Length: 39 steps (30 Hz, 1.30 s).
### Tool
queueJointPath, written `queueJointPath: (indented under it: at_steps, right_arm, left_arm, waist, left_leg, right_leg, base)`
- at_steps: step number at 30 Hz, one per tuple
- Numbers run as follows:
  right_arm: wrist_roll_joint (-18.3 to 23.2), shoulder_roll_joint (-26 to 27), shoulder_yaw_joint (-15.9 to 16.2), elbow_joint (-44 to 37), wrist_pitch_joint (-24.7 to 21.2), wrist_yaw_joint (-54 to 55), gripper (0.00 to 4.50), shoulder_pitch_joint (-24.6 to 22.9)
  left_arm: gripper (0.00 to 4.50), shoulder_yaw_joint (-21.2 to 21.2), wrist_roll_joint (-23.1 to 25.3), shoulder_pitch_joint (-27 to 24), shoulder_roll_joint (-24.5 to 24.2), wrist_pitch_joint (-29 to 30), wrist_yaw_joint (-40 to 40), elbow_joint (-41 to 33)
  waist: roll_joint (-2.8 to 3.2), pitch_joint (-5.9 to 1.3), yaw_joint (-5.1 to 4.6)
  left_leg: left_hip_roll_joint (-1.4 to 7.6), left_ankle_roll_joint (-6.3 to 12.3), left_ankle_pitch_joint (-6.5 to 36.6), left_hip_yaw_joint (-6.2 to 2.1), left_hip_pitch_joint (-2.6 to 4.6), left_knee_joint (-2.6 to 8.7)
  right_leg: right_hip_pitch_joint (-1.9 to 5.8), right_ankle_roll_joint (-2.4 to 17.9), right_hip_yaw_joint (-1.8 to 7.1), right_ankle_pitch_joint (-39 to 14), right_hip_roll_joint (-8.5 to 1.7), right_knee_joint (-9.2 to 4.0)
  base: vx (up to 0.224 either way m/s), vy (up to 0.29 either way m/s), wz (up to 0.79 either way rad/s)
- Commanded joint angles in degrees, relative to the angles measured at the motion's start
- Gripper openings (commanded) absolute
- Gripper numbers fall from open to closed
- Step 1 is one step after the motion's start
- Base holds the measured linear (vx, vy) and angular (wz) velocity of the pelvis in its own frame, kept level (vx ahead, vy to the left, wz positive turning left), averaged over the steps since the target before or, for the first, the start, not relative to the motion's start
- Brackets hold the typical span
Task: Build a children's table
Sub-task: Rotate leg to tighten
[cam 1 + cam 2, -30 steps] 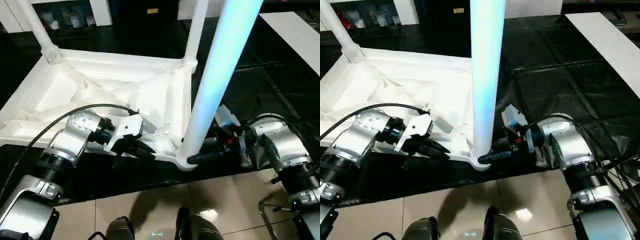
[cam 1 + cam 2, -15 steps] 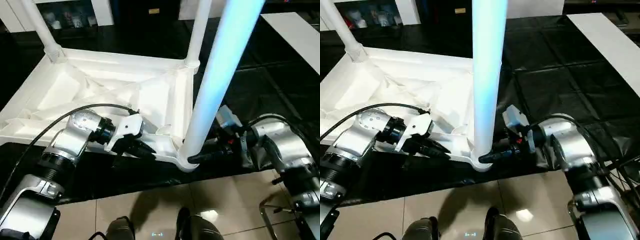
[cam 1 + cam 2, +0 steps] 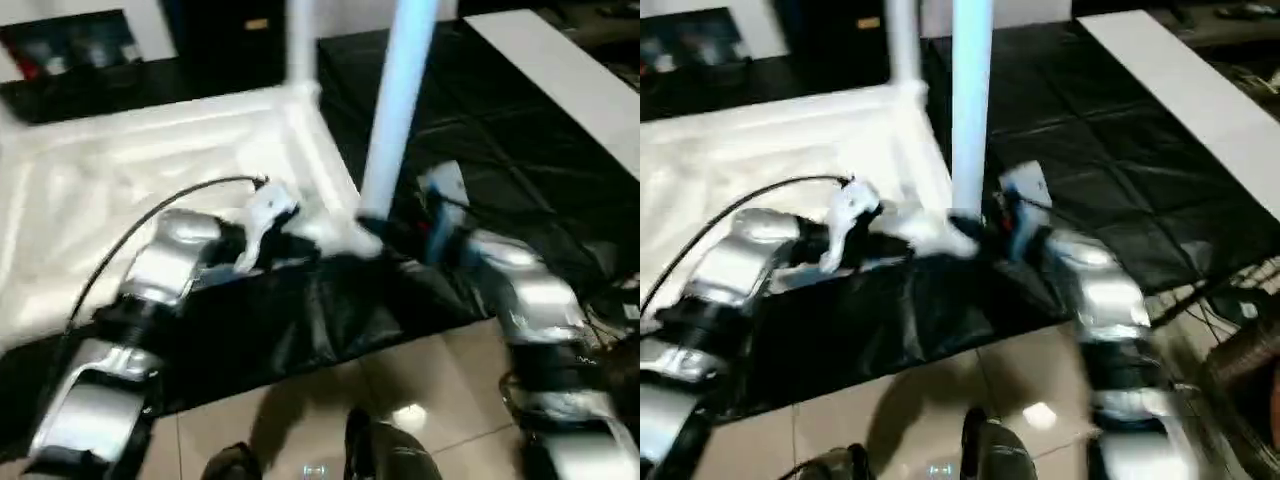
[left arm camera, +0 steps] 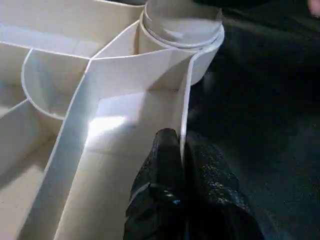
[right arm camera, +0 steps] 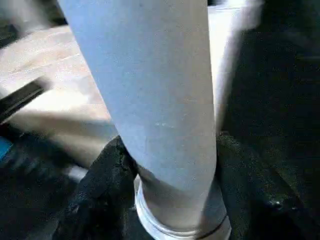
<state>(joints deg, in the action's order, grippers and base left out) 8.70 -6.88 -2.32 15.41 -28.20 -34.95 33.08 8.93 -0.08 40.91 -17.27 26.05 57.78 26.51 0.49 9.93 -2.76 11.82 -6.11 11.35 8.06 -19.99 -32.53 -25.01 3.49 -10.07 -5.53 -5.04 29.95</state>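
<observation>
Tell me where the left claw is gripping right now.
The left claw is shut on the thin rim wall of the upturned white plastic tabletop, beside the round corner socket holding the near white leg.

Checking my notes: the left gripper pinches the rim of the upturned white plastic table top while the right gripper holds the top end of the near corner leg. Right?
Not quite. The right gripper holds the round white leg low, just above its corner socket, as the right wrist view shows. The left gripper does pinch the white plastic table top's rim.
</observation>
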Motion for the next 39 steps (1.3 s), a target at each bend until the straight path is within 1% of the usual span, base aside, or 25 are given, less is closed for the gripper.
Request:
queueJointPath:
  at_steps: [1, 2, 3, 4, 5, 6, 8, 11, 13, 15, 16, 17, 18, 20, 23, 25, 26, 27, 28, 31, 32, 35, 36, 37, 39]
  right_arm:
    - [3.6, 9.3, 7.4, 1.0, -5.7, 2.0, 2.04, 1.6]
    - [3.6, 10.1, 7.1, 1.3, -6.2, 3.5, 2.04, 2.0]
    - [3.6, 10.1, 7.1, 1.3, -6.2, 3.5, 2.04, 2.0]
    - [3.2, 12.0, 6.0, 2.4, -5.9, 6.7, 2.04, 2.9]
    - [2.3, 12.5, 5.9, 2.5, -5.4, 7.4, 2.39, 3.0]
    - [1.3, 12.7, 6.1, 2.6, -4.6, 7.8, 2.60, 3.0]
    - [0.4, 12.6, 6.5, 1.7, -4.0, 7.1, 2.80, 2.3]
    - [0.1, 11.0, 7.0, 0.3, -3.0, 6.0, 3.21, 1.0]
    - [1.1, 9.7, 6.0, -0.6, -2.3, 5.1, 3.25, -0.1]
    - [1.6, 7.6, 6.1, -1.8, -1.0, 2.7, 3.58, -1.4]
    - [1.8, 5.7, 6.3, -2.9, -0.2, 0.3, 3.68, -2.5]
    - [1.8, 5.2, 6.3, -3.1, 0.1, -0.3, 3.71, -2.8]
    - [1.9, 4.6, 6.4, -3.4, 0.6, -1.1, 3.76, -3.1]
    - [2.7, 0.7, 5.7, -4.3, 2.0, -6.2, 4.02, -4.4]
    - [3.3, -2.6, 5.7, -4.8, 3.4, -10.7, 4.22, -5.1]
    - [3.4, -6.2, 5.7, -4.8, 4.9, -15.6, 4.32, -5.5]
    - [3.3, -7.7, 5.9, -4.6, 5.8, -17.7, 4.43, -5.7]
    - [3.0, -10.6, 6.6, -3.9, 7.6, -21.9, 4.43, -6.0]
    - [3.0, -11.2, 6.8, -3.7, 7.9, -22.7, 4.43, -6.0]
    - [2.8, -13.9, 7.9, -3.2, 9.5, -27.0, 4.43, -6.2]
    - [2.7, -16.8, 9.3, -2.9, 11.4, -31.8, 4.43, -6.3]
    - [2.7, -18.5, 10.3, -2.5, 12.8, -34.9, 4.43, -6.2]
    - [3.0, -19.6, 10.7, -1.9, 13.7, -37.7, 4.43, -5.8]
    - [3.6, -20.1, 10.9, -1.7, 13.9, -39.8, 4.43, -5.5]
    - [4.3, -20.7, 11.1, -1.4, 14.2, -41.9, 4.43, -5.2]
  left_arm:
    - [0.00, -0.1, -2.3, 2.5, 6.9, 1.7, -6.8, -0.2]
    - [0.00, -0.5, -2.1, 2.8, 7.3, 2.1, -7.9, -0.1]
    - [0.00, -0.5, -2.1, 2.8, 7.3, 2.1, -7.9, -0.1]
    - [0.00, -1.0, -1.6, 3.1, 8.0, 2.9, -9.8, -0.3]
    - [0.00, -1.2, -1.4, 3.1, 8.2, 3.2, -10.5, -0.5]
    - [0.00, -1.3, -1.2, 3.1, 8.4, 3.4, -10.8, -0.7]
    - [0.00, -1.2, -1.2, 2.8, 8.3, 3.8, -10.7, -1.5]
    - [0.00, -0.6, -1.4, 1.9, 7.3, 3.4, -9.2, -2.9]
    - [0.00, -0.1, -1.6, 1.0, 6.3, 3.0, -7.6, -4.2]
    - [0.00, 0.6, -1.8, -0.1, 5.2, 2.6, -5.6, -5.6]
    - [0.00, 1.1, -1.7, -0.8, 4.2, 2.1, -4.2, -6.2]
    - [0.00, 1.2, -1.7, -1.0, 3.9, 1.9, -3.9, -6.4]
    - [0.00, 1.4, -1.7, -1.2, 3.5, 1.6, -3.4, -6.5]
    - [0.00, 2.0, -1.5, -2.2, 1.2, -0.1, -0.6, -6.7]
    - [0.00, 2.4, -1.8, -2.9, -0.5, -2.0, 2.2, -6.7]
    - [0.00, 3.3, -2.0, -3.7, -2.6, -5.2, 6.1, -6.9]
    - [0.00, 3.6, -2.1, -4.1, -3.5, -6.1, 7.7, -7.0]
    - [0.00, 4.7, -2.6, -4.9, -5.4, -8.7, 11.8, -7.5]
    - [0.00, 4.9, -2.7, -5.1, -5.8, -9.3, 12.6, -7.6]
    - [0.00, 6.2, -2.6, -5.6, -7.8, -11.4, 16.2, -7.7]
    - [0.00, 7.1, -2.8, -5.9, -9.6, -13.5, 19.6, -7.4]
    - [0.00, 7.6, -2.9, -5.9, -10.5, -14.8, 21.5, -7.2]
    - [0.00, 7.9, -3.1, -5.8, -11.3, -15.8, 23.5, -7.0]
    - [0.00, 8.2, -3.3, -5.7, -11.8, -16.2, 24.7, -6.9]
    - [0.00, 8.4, -3.4, -5.6, -12.2, -16.8, 26.0, -6.7]
  waist:
    - [-0.09, -4.00, 0.52]
    - [0.05, -4.11, 0.42]
    - [0.05, -4.11, 0.42]
    - [0.01, -4.35, 0.44]
    - [0.06, -4.36, 0.46]
    - [-0.03, -4.60, 0.51]
    - [0.03, -4.59, 0.61]
    - [0.06, -4.63, 0.76]
    - [0.05, -4.60, 0.83]
    - [0.03, -4.59, 0.85]
    - [0.17, -4.62, 0.88]
    - [0.25, -4.63, 1.01]
    - [0.13, -4.58, 1.02]
    - [0.09, -4.56, 1.08]
    - [0.08, -4.40, 1.50]
    - [0.09, -4.26, 1.70]
    - [0.00, -4.43, 1.89]
    - [0.00, -4.44, 2.17]
    - [0.00, -4.55, 2.17]
    - [0.09, -4.66, 2.59]
    - [-0.12, -4.74, 2.67]
    - [0.01, -4.78, 3.56]
    - [-0.04, -4.79, 3.82]
    - [-0.42, -4.89, 4.02]
    - [-0.28, -4.99, 4.44]
  left_leg:
    - [-0.92, 5.54, 7.8, 0.27, -0.79, 2.93]
    - [-0.67, 6.03, 7.0, 0.25, -0.69, 2.99]
    - [-0.67, 6.03, 7.0, 0.25, -0.69, 2.99]
    - [-0.48, 6.81, 6.0, 0.24, -0.85, 3.03]
    - [-0.38, 7.03, 5.6, 0.19, -0.90, 3.03]
    - [-0.28, 7.55, 4.2, 0.19, -1.03, 2.98]
    - [-0.06, 8.57, 3.1, 0.19, -0.98, 3.01]
    - [0.01, 9.40, 2.6, 0.30, -0.95, 2.99]
    - [0.07, 9.67, 2.7, 0.35, -0.92, 3.02]
    - [0.25, 10.17, 2.2, 0.33, -0.97, 3.02]
    - [0.27, 10.61, 1.9, 0.34, -0.96, 2.99]
    - [0.29, 10.77, 1.9, 0.27, -0.94, 2.96]
    - [0.30, 11.28, 1.8, 0.35, -0.98, 2.96]
    - [0.24, 11.35, 2.1, 0.39, -1.01, 2.95]
    - [0.20, 10.69, 4.3, 0.46, -0.88, 3.02]
    - [0.25, 10.01, 5.0, 0.36, -0.87, 3.11]
    - [0.29, 9.70, 5.4, 0.36, -0.75, 3.08]
    - [0.37, 9.74, 5.2, 0.34, -0.69, 3.09]
    - [0.40, 9.89, 4.8, 0.36, -0.85, 3.05]
    - [0.69, 10.34, 3.6, 0.39, -0.59, 3.04]
    - [0.75, 10.46, 3.6, 0.44, -0.56, 3.04]
    - [0.98, 10.62, 3.3, 0.59, -0.41, 3.03]
    - [1.05, 10.63, 3.2, 0.61, -0.40, 3.02]
    - [1.01, 10.75, 3.3, 0.65, -0.51, 3.01]
    - [1.08, 10.72, 2.7, 0.74, -0.39, 2.92]
  right_leg:
    - [4.88, -0.2, 2.13, -32.0, -2.55, -4.97]
    - [4.76, 0.8, 2.38, -30.0, -2.63, -4.64]
    - [4.76, 0.8, 2.38, -30.0, -2.63, -4.64]
    - [4.91, 1.9, 2.72, -27.3, -2.75, -4.03]
    - [4.90, 2.4, 2.78, -26.4, -2.85, -3.86]
    - [5.10, 3.4, 2.97, -23.8, -2.84, -3.40]
    - [5.10, 4.8, 3.12, -21.2, -2.91, -2.98]
    - [5.16, 6.0, 3.34, -20.0, -3.00, -2.71]
    - [5.15, 6.5, 3.41, -19.7, -3.00, -2.68]
    - [5.20, 7.2, 3.55, -18.2, -3.07, -2.43]
    - [5.21, 7.6, 3.61, -17.3, -3.05, -2.28]
    - [5.26, 7.7, 3.58, -17.1, -3.07, -2.23]
    - [5.24, 7.8, 3.67, -16.6, -3.04, -2.20]
    - [5.26, 7.9, 3.64, -17.4, -3.02, -2.31]
    - [5.22, 6.6, 3.66, -21.1, -3.16, -2.80]
    - [5.13, 6.1, 3.61, -22.7, -3.14, -3.01]
    - [5.14, 5.5, 3.68, -23.1, -3.14, -2.95]
    - [5.10, 5.6, 3.74, -22.8, -3.20, -2.94]
    - [5.21, 5.8, 3.83, -22.1, -3.25, -2.71]
    - [4.91, 7.6, 3.92, -19.9, -3.20, -2.34]
    - [4.92, 7.6, 3.96, -19.9, -3.19, -2.34]
    - [4.81, 8.1, 4.12, -19.4, -3.20, -2.04]
    - [4.78, 8.4, 4.14, -19.2, -3.24, -1.96]
    - [4.94, 8.5, 4.16, -19.4, -3.29, -1.83]
    - [4.82, 8.7, 4.26, -19.2, -3.31, -1.81]
  base:
    - [0.000, 0.000, 0.00]
    - [0.000, 0.000, 0.00]
    - [0.000, 0.000, 0.00]
    - [0.000, 0.000, 0.00]
    - [0.000, 0.000, 0.00]
    - [0.000, 0.000, 0.00]
    - [0.000, 0.000, 0.00]
    - [0.000, 0.000, 0.00]
    - [0.000, 0.000, 0.00]
    - [0.000, 0.000, 0.00]
    - [0.000, 0.000, 0.00]
    - [0.000, 0.000, 0.00]
    - [0.000, 0.000, 0.00]
    - [0.000, 0.000, 0.00]
    - [0.000, 0.000, 0.00]
    - [0.000, 0.000, 0.00]
    - [0.000, 0.000, 0.00]
    - [0.000, 0.000, 0.00]
    - [0.000, 0.000, 0.00]
    - [0.000, 0.000, 0.00]
    - [0.000, 0.000, 0.00]
    - [0.000, 0.000, 0.00]
    - [0.000, 0.000, 0.00]
    - [0.000, 0.000, 0.00]
    - [0.000, 0.000, 0.00]
